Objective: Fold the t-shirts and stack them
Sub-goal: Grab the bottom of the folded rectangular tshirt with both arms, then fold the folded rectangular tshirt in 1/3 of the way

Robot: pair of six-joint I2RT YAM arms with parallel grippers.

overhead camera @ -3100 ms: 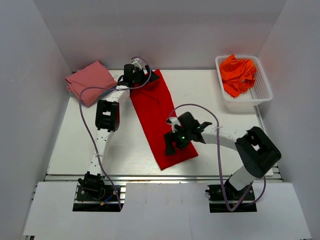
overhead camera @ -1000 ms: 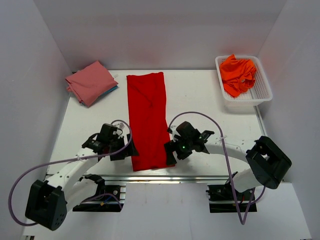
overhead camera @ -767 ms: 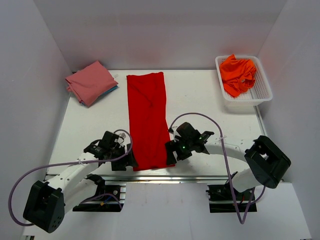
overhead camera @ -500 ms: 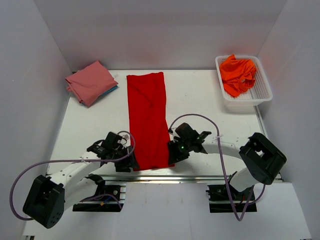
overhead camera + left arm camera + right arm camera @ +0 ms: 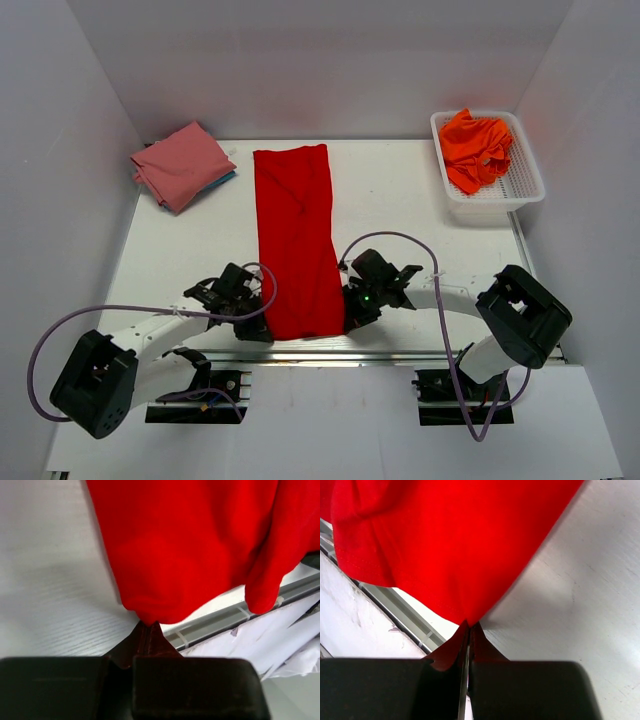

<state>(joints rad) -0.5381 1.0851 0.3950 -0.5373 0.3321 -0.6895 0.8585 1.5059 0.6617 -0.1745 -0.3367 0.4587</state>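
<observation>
Pinching red t-shirt (image 5: 296,235) near corners: left hand (image 5: 148,626), right hand (image 5: 469,626) clamped; teal t-shirt (image 5: 228,179) mostly hidden under pink t-shirt (image 5: 180,165).

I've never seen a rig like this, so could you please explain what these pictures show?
Two robot arms are bolted at the near edge of the table. One picture looks down from above; the other two come from wrist cameras. A long red shirt lies flat; the left pincer and right pincer are each shut on one near corner. Far left, a folded pink shirt lies on a teal shirt; far right, orange shirts sit in a white basket.
</observation>
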